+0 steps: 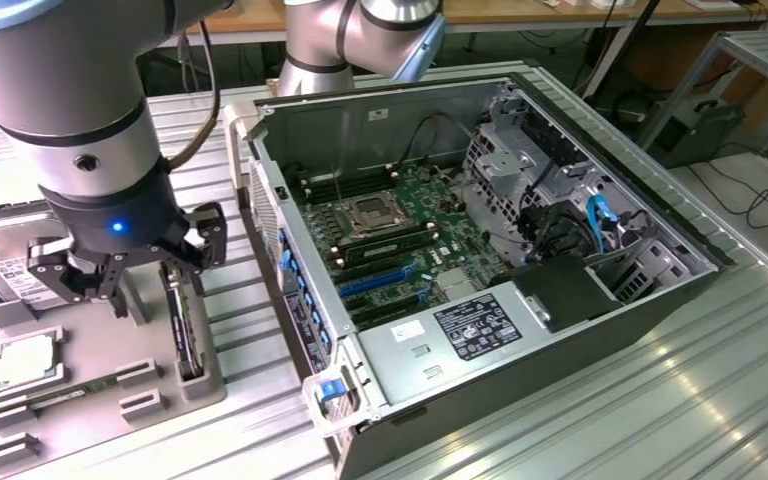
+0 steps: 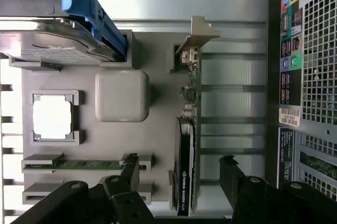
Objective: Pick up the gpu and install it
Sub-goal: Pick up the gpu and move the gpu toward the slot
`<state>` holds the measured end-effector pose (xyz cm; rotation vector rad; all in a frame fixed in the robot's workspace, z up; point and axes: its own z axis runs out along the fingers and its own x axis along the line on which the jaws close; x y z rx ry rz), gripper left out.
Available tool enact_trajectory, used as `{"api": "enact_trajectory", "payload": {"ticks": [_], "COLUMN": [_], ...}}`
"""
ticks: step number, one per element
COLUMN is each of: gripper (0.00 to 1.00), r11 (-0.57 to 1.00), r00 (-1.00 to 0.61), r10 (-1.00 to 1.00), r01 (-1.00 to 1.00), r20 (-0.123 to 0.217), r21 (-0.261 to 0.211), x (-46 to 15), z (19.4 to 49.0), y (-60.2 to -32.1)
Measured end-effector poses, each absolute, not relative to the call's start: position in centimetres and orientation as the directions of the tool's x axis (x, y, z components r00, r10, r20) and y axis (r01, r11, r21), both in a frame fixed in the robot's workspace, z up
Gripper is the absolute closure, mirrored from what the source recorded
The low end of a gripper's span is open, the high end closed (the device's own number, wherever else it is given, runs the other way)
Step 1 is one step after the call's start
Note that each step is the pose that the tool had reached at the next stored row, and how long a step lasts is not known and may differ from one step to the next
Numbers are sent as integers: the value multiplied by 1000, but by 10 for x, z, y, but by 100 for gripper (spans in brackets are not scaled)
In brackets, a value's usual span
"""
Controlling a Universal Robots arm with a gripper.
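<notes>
While the gripper (image 2: 179, 158) hangs spread wide, the dark, pale-bracketed gpu (image 2: 185, 177) stands edge-on.

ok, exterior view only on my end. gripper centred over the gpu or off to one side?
Observer: Wrist view has the gripper open, the gpu edge-on between its fingers, a gap each side.
Operator: which end's the bracket?
Observer: The pale bracket is at the end away from the fingers, by the hard drive in its blue carrier.
</notes>
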<state>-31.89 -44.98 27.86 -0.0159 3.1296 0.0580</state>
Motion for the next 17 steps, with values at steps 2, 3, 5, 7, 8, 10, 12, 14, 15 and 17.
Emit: {"api": "enact_trajectory", "payload": {"ticks": [2,3,5,7,8,10,12,14,15,17], "gripper": [28,28,28,28,28,28,28,28,28,28], "r11": [999,999,999,999,999,999,999,999,999,999], "r00": [-1000,-1000,-1000,-1000,-1000,-1000,-1000,-1000,-1000,-1000], "r10": [-14,-14,-14,-14,-14,-14,-14,-14,-14,-14], "r01": [-14,-14,-15,-15,-14,-14,-14,-14,-14,-14], "r20": [-10,-10,-10,-10,-10,-10,-10,-10,-10,-8], "r21": [37,37,37,37,37,37,37,37,37,37], "x": [-319,-319,-318,-317,-317,-316,-316,-316,-316,-316], "z": [275,273,270,266,264,260,257,253,251,244], "y": [-450,-450,-450,-450,-450,-450,-450,-450,-450,-450]}}
